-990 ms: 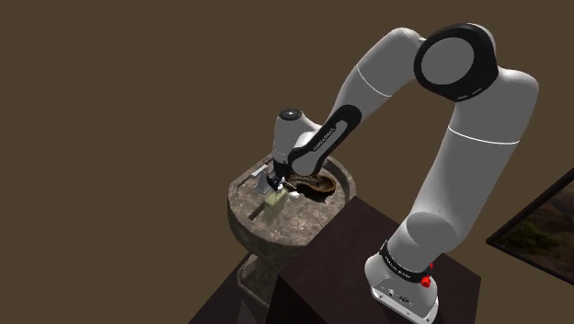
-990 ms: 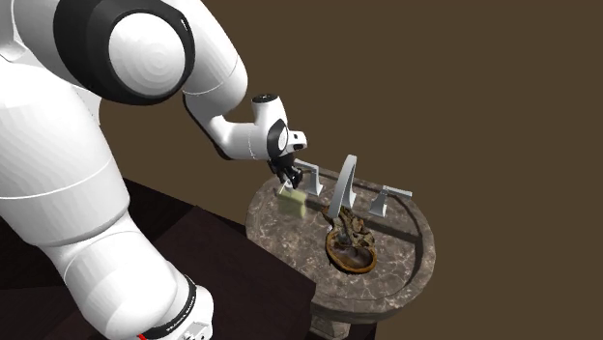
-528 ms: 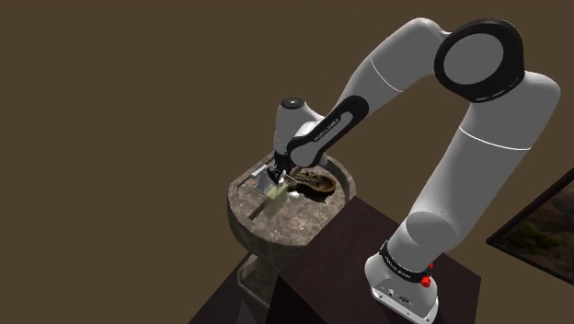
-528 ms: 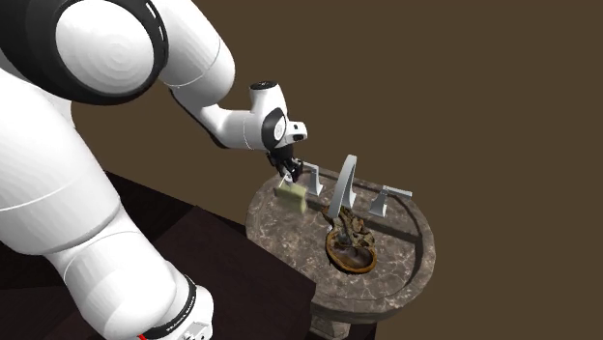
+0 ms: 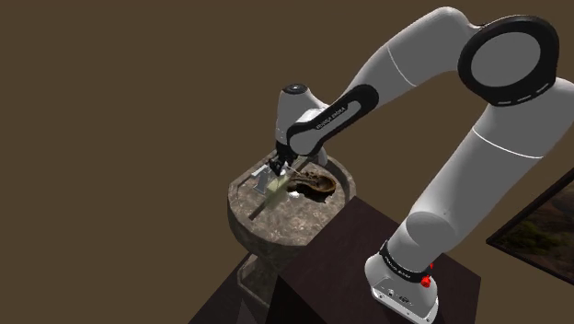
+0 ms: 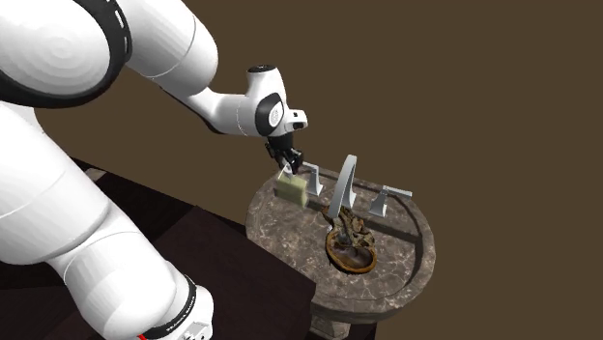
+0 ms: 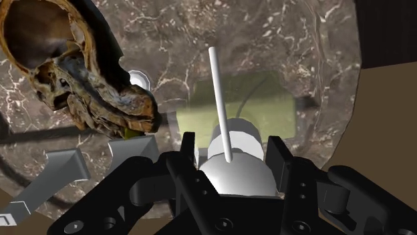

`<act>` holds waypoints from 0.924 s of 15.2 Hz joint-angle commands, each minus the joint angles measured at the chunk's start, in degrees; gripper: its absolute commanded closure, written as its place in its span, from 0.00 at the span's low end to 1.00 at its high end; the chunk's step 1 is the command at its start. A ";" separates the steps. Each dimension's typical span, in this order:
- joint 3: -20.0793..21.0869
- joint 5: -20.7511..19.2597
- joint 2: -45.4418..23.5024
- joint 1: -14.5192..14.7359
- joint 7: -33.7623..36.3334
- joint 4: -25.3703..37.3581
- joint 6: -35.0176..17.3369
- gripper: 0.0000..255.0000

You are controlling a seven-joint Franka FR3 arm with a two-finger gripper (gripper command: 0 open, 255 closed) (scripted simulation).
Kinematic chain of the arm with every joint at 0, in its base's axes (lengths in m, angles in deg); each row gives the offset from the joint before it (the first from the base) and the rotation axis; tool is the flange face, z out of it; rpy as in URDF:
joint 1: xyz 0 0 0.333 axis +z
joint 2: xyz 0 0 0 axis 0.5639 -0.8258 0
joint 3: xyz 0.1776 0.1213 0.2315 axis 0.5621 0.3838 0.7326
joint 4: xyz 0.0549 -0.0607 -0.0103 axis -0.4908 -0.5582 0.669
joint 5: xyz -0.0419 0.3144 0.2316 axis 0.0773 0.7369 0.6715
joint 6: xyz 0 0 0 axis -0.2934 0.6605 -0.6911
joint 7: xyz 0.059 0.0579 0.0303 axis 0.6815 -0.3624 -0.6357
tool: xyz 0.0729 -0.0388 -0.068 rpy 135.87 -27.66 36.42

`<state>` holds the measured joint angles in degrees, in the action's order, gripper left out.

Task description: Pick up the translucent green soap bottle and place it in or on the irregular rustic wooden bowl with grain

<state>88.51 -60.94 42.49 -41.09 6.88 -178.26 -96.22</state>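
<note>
1. Hand (image 5: 274, 170) (image 6: 288, 162) (image 7: 232, 150) is closed narrow on the white pump top of the bottle (image 5: 272, 187) (image 6: 294, 190) (image 7: 267, 107). The green body hangs just below the hand, over the sink (image 6: 406, 280).
2. Just changed: hand + bottle went up a little. Bottle now seems free of the sink floor, so the pick-up part looks done.
3. Vs 1 s ago: arm is raised higher and the hand sits higher above the rim. Bottle is at approx. the same spot sideways, and it has not slipped in the grip.
4. Bowl (image 5: 317, 181) (image 6: 353, 253) (image 7: 100, 93) has not moved. It lies beside and lower than the hand, past the faucet (image 6: 343, 188).
5. Left to do: carry bottle sideways to the bowl, w/o hitting the faucet.
</note>
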 commanded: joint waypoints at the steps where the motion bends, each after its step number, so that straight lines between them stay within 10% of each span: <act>1: 0.08 1.02 1.45 0.05 -0.93 0.27 1.63 1.00; 14: -0.03 5.26 9.08 0.72 -4.96 3.44 12.04 1.00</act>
<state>88.48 -55.95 50.91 -40.45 2.14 -175.09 -85.09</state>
